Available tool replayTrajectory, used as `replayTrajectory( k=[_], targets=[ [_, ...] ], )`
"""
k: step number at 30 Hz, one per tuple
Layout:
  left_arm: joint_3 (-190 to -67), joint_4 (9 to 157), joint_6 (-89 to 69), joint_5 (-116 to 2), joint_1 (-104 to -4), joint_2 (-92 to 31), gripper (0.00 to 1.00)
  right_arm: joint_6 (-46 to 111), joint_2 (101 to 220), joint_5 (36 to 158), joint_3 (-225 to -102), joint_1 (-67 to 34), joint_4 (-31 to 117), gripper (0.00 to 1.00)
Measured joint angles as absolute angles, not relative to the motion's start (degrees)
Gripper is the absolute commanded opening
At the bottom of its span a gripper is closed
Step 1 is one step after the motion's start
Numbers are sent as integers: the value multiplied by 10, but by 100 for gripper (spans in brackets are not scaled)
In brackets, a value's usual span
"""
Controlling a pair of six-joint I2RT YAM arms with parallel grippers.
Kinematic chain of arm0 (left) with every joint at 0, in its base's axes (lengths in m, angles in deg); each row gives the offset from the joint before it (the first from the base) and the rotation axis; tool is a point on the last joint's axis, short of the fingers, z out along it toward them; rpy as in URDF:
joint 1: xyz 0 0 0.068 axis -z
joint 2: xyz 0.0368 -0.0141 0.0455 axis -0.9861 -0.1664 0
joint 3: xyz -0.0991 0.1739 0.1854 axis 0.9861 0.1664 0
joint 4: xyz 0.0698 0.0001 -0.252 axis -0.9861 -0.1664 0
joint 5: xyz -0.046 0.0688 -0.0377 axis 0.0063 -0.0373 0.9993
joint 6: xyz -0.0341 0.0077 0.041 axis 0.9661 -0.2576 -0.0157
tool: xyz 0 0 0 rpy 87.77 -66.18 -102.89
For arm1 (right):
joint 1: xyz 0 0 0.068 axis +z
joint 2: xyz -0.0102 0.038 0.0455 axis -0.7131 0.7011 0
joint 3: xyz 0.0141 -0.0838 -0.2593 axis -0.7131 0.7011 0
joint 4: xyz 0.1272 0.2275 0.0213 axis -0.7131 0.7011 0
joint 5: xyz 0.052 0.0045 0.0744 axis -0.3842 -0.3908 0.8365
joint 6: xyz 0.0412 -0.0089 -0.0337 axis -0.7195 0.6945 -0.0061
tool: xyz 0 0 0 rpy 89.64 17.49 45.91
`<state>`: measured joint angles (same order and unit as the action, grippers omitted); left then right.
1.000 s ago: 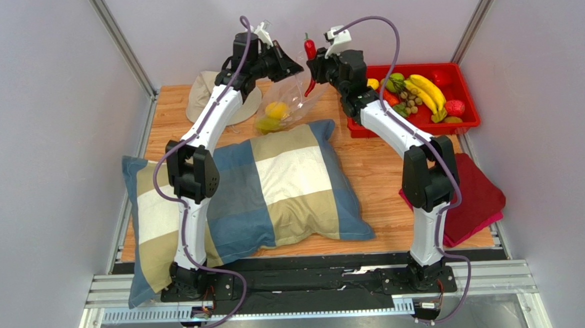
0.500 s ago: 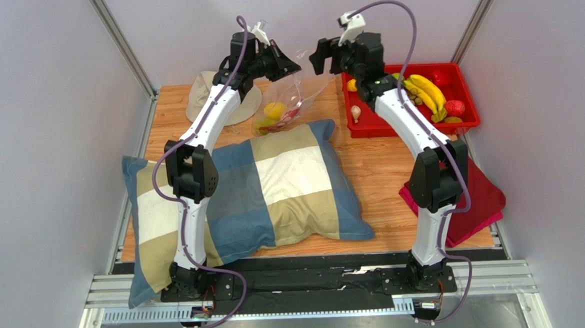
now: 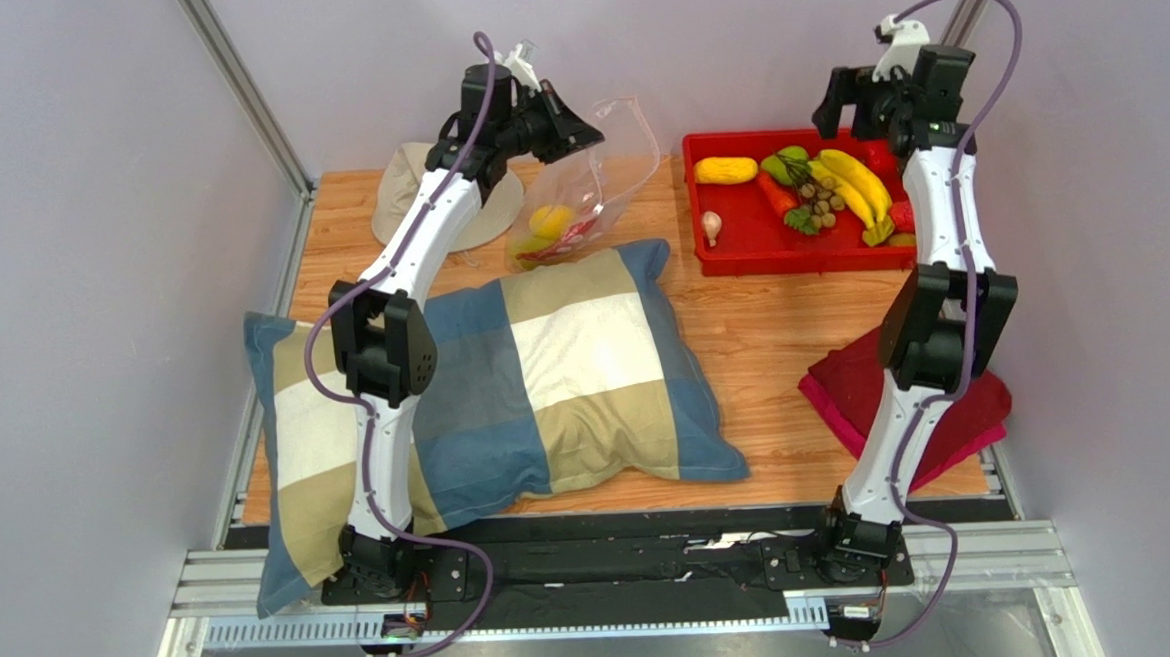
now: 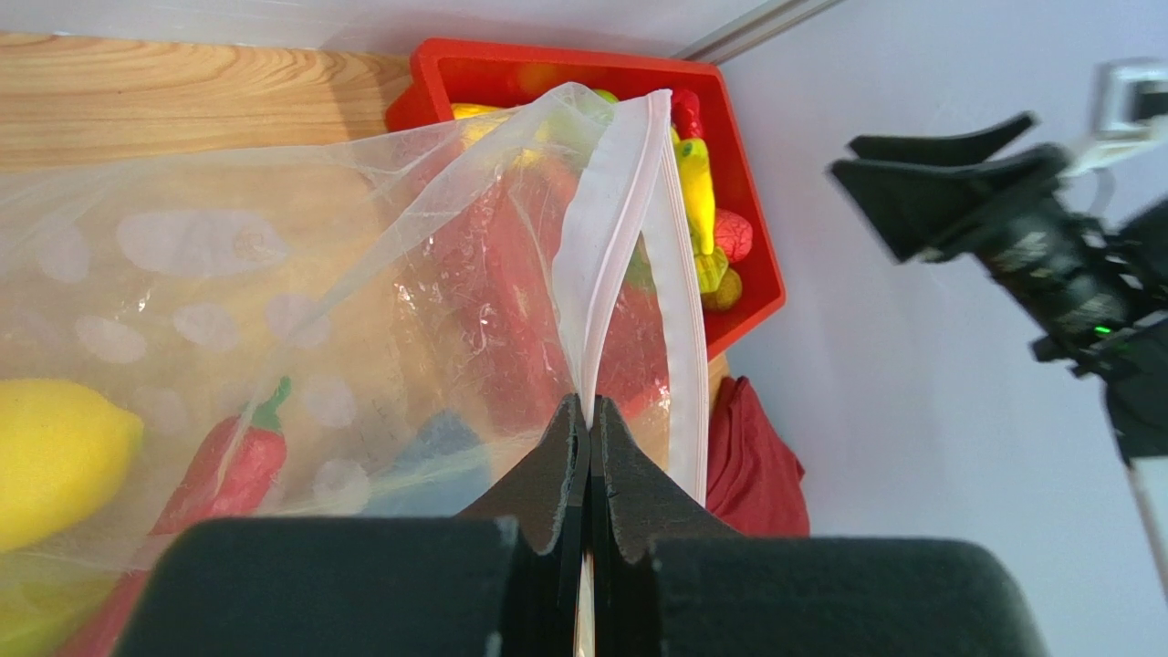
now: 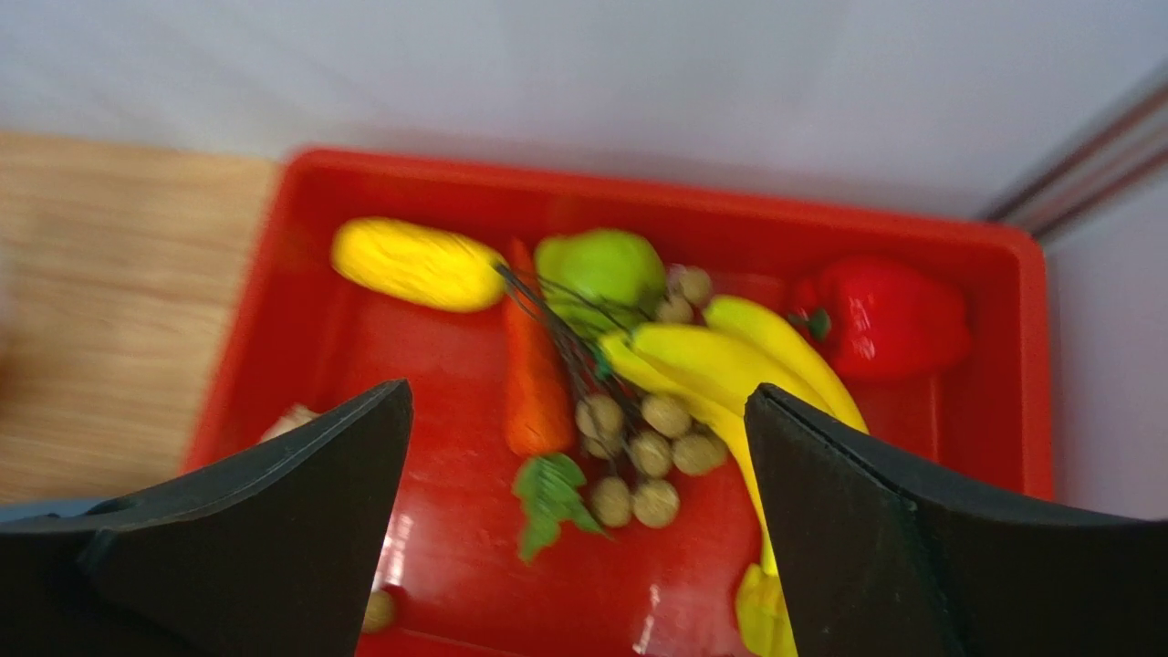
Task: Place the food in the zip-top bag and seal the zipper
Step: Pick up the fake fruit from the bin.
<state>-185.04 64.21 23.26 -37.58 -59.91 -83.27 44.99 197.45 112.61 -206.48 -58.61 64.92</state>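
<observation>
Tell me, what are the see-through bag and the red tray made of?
The bag looks like thin, clear, glossy plastic film: it wrinkles, and the lemon shows through it. The red tray looks like hard, smooth plastic with a shiny floor and stiff, straight walls, though the look alone can't make that certain.

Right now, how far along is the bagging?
Done: a lemon and a red chili lie inside the zip-top bag. In hand: the left gripper is shut on the zipper, holding the mouth up; the right gripper hangs open and empty over the red tray. Left: bananas, carrot and the other food in the tray, then sealing the zipper.
</observation>
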Motion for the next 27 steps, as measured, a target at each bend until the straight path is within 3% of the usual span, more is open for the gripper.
replayTrajectory(
  k=[11, 20, 27],
  targets=[
    [-1850, 642, 233, -375, -599, -833, 0, 631, 2080, 1029, -2071, -597, 703, 93],
    [-1850, 642, 233, -375, -599, -833, 0, 690, 2133, 1008, -2125, -606, 688, 91],
    [-1850, 642, 232, -375, -599, -834, 0, 706, 2178, 1013, -2138, -607, 657, 84]
  ],
)
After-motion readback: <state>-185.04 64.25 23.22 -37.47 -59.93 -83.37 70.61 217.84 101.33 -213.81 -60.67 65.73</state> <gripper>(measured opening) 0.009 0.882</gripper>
